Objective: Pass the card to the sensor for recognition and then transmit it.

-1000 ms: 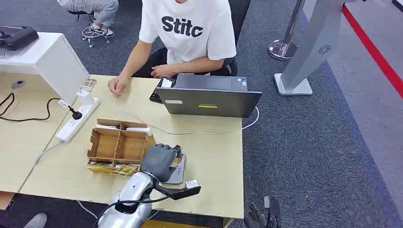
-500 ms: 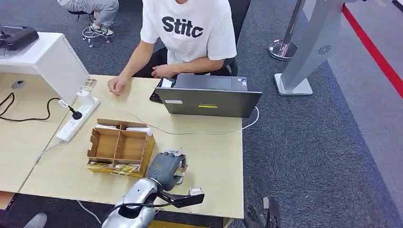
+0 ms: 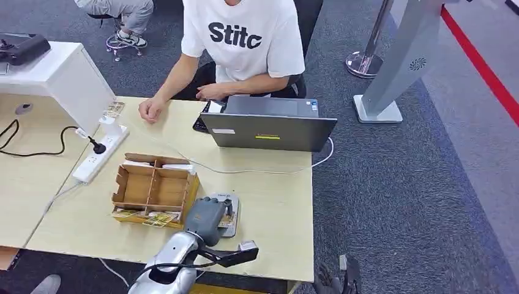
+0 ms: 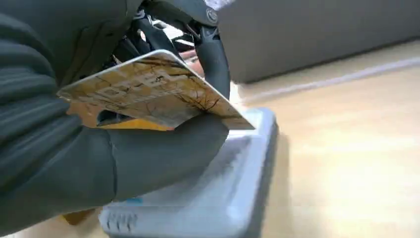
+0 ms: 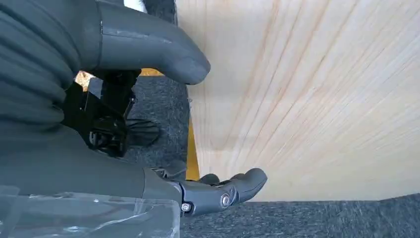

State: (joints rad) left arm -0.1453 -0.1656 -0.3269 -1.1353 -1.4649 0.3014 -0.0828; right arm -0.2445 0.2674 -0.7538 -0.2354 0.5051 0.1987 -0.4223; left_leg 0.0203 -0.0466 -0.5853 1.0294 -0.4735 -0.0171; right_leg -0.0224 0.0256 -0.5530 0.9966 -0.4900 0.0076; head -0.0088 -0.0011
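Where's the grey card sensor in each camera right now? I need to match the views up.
Head view: the sensor lies on the table right of the cardboard box, partly under the left hand.
Left wrist view: sensor directly beneath the held card.
Right wrist view: not in it.
Shared landmark: the laptop.

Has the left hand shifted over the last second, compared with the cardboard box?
Yes. The left hand, holding the card, swung away from the cardboard box, then eased back slightly, now over the sensor.
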